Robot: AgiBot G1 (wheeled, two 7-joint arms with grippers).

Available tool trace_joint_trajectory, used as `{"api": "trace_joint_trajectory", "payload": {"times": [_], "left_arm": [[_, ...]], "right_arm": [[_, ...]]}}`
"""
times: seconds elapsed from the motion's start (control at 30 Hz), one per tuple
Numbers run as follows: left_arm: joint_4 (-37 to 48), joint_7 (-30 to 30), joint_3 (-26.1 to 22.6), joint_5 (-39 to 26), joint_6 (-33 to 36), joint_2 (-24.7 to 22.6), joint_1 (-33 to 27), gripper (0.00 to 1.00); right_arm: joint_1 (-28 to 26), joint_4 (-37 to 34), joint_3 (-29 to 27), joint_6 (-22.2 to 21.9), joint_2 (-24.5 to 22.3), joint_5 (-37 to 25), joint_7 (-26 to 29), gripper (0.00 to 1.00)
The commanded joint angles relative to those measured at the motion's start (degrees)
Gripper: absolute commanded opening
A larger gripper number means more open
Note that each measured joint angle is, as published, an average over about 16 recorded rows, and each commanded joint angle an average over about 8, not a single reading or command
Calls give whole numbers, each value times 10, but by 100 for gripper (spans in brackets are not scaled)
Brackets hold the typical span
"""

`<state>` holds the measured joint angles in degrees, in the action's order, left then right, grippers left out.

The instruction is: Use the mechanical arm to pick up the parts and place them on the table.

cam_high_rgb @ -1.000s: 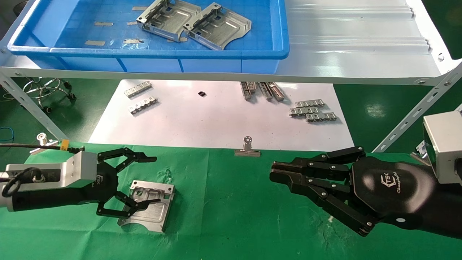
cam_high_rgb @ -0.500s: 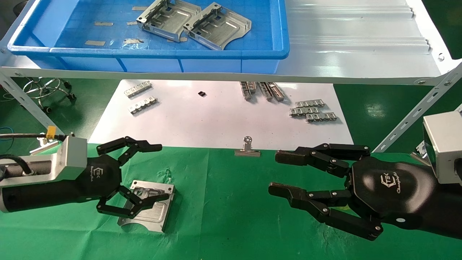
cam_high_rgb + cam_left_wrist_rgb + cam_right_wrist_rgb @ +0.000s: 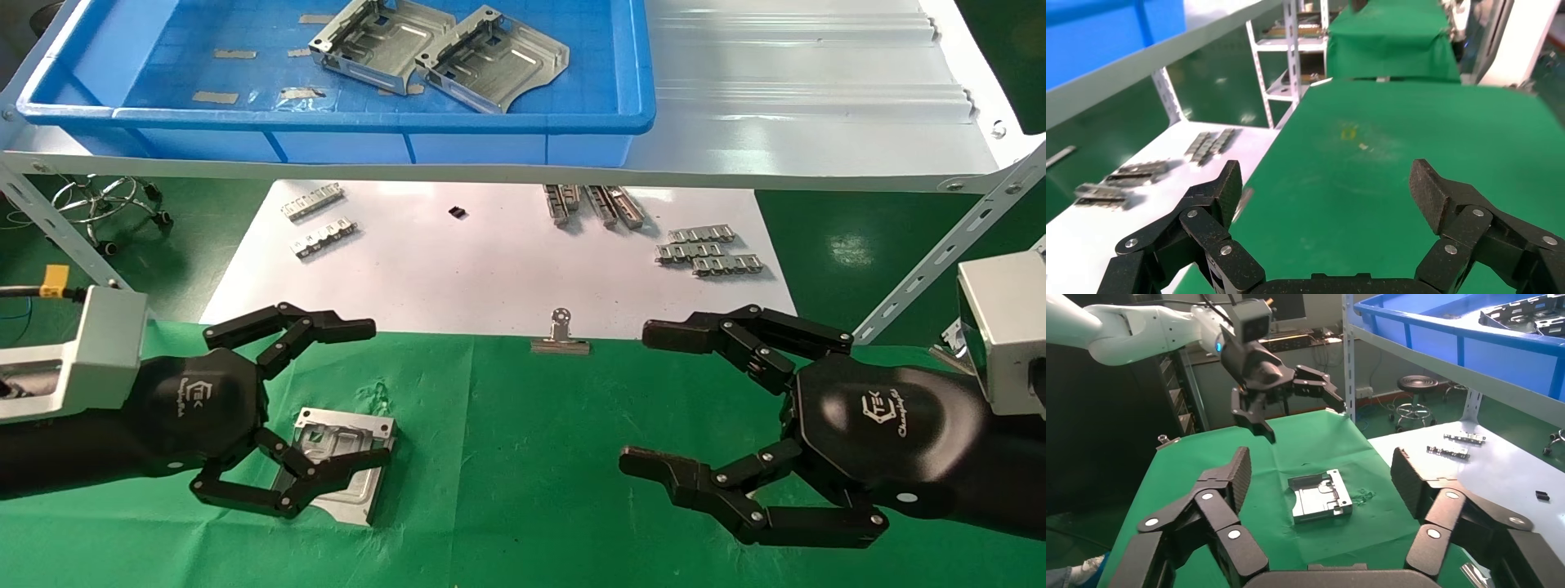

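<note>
Green cloth covers the table [image 3: 523,490] in front of the robot, with a white sheet [image 3: 490,269] beyond it and a grey shelf [image 3: 801,90] above carrying a blue bin [image 3: 122,122]. One part [image 3: 347,457] lies flat on the cloth near the left side; two more parts [image 3: 437,53] sit in the bin. The left gripper [image 3: 343,400] hangs above the delivered part with its fingers spread wide, holding nothing; the right wrist view shows it clear of the plate. The right gripper [image 3: 645,400] hovers over bare cloth on the right, partly open and empty. The risk I see is on the way up to the bin: the shelf edge and the bin's front wall stand between either hand and the remaining parts, so a reach that rises too shallow could strike them. The two plates also lie touching, so closing on one may drag or tip its neighbour, and the thin flanges could slip from the fingers. Compared with a second ago, the right hand's fingers, then pressed together, have opened partway, and the left hand has pulled back toward the robot's left and lifted off the part, which has not shifted.
</note>
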<state>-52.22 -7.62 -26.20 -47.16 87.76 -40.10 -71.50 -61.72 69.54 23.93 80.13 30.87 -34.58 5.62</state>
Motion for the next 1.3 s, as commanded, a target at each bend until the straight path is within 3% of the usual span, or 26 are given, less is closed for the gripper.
{"api": "trace_joint_trajectory", "payload": {"times": [0.03,0.63,1.3], "left_arm": [[-23,20,11,6,-2,5,11,100],[-223,189,106,56,-22,53,104,100],[-221,187,106,56,-22,53,103,100]], "right_arm": [[0,0,0,0,0,0,0,100],[0,0,0,0,0,0,0,100],[0,0,0,0,0,0,0,100]]}}
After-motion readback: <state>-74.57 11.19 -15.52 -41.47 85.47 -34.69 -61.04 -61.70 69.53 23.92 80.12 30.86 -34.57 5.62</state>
